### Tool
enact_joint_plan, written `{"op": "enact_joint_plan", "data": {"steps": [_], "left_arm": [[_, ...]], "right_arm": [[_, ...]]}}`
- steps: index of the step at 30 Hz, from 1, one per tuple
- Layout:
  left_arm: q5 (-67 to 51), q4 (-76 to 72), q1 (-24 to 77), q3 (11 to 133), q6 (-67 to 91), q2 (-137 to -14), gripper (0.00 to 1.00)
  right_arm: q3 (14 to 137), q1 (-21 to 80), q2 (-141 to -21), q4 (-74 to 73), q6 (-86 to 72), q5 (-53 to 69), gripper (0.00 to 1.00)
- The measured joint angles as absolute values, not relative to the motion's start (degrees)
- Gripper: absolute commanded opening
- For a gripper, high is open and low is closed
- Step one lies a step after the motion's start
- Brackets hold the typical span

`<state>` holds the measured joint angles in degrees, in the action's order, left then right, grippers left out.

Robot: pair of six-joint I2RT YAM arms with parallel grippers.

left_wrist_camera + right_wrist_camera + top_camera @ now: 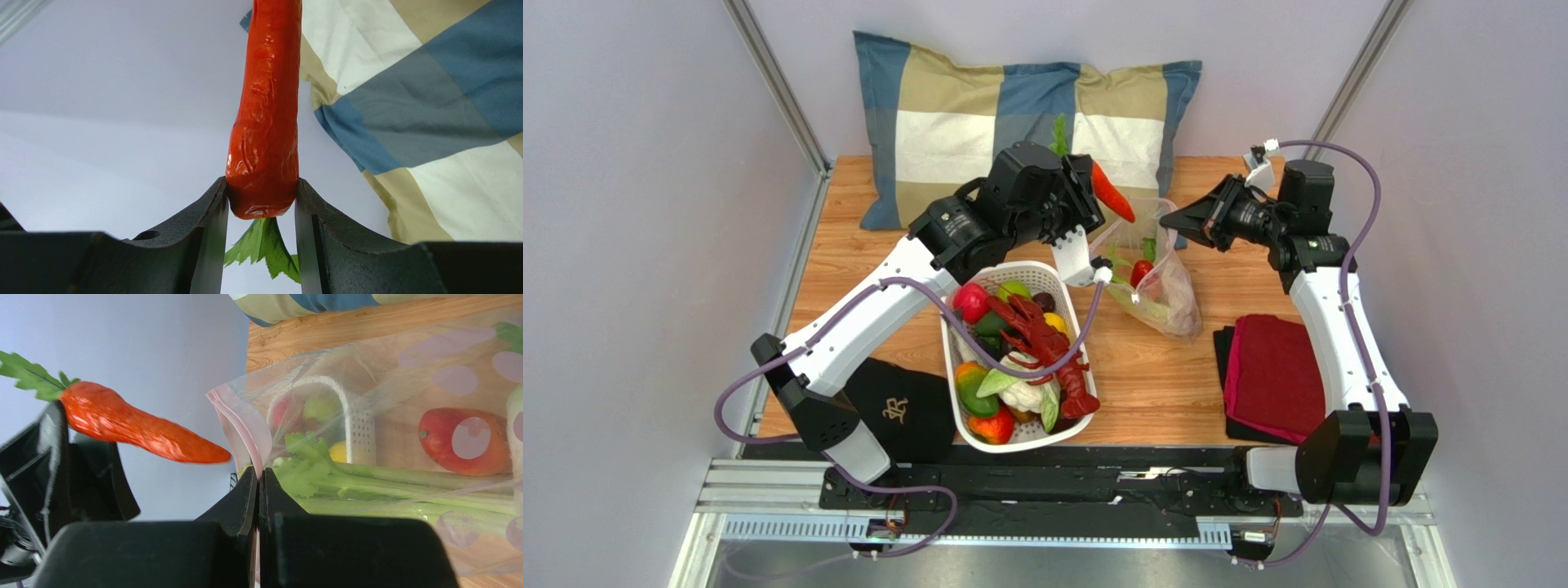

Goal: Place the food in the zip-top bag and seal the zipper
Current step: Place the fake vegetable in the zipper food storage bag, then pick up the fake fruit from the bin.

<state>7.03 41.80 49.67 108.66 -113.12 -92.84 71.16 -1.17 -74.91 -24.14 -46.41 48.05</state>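
Note:
My left gripper (1095, 186) is shut on the thick end of a red-orange carrot (1112, 194) with a green leafy top and holds it in the air, tip toward the bag's mouth. In the left wrist view the carrot (267, 110) is pinched between my fingers (263, 197). My right gripper (1169, 221) is shut on the mouth edge of the clear zip-top bag (1158, 279) and holds it up. In the right wrist view the jaws (258, 474) clamp the pinkish zipper (242, 425). The bag (393, 373) holds a green stalk (399, 484) and a red fruit (463, 441). The carrot (141, 425) hovers just outside the opening.
A white slotted basket (951, 358) full of toy food, with a red crayfish on top, stands left of the bag. A checked pillow (1014, 116) lies at the back. A folded red cloth (1277, 374) lies at the right, a black cloth (903, 410) at the front left.

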Motion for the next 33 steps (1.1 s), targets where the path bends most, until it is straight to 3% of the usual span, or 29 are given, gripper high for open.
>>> {"op": "enact_joint_plan", "data": {"steps": [2,4,5,7,8,10,11,19,27,33], "left_arm": [[7.0,40.8,50.6,106.5,-113.3,-92.3,0.02],[7.0,39.8,51.9,104.3,-113.4,-92.2,0.09],[6.9,39.2,52.6,103.1,-113.4,-92.2,0.29],[6.6,38.5,53.7,101.4,-113.5,-92.4,0.49],[6.6,38.1,54.1,100.9,-113.5,-92.7,0.74],[6.6,37.1,54.9,100.5,-113.8,-93.6,0.80],[6.6,36.7,55.2,100.5,-113.8,-94.0,0.98],[1.5,48.8,52.8,105.4,-103.2,-92.8,0.99],[-15.0,69.8,34.9,105.6,-89.6,-80.5,0.99],[-28.8,74.3,27.7,94.1,-80.9,-75.8,0.99]], "right_arm": [[71.2,-1.1,-74.9,-23.4,-46.9,48.1,0.00],[71.2,-1.1,-74.9,-22.9,-47.2,48.1,0.00],[71.2,-1.1,-74.9,-22.9,-47.3,48.1,0.00],[71.2,-1.1,-74.9,-22.9,-47.4,48.1,0.00],[71.2,-1.1,-74.9,-22.9,-47.4,48.1,0.00],[71.2,-1.1,-74.9,-23.0,-47.3,48.1,0.00],[71.2,-1.1,-74.9,-23.2,-47.2,48.1,0.00],[71.2,-1.1,-74.9,-23.3,-46.7,48.1,0.00],[71.2,-1.1,-74.9,-24.1,-45.1,48.1,0.00],[71.2,-1.1,-74.9,-24.8,-44.0,48.1,0.00]]}}
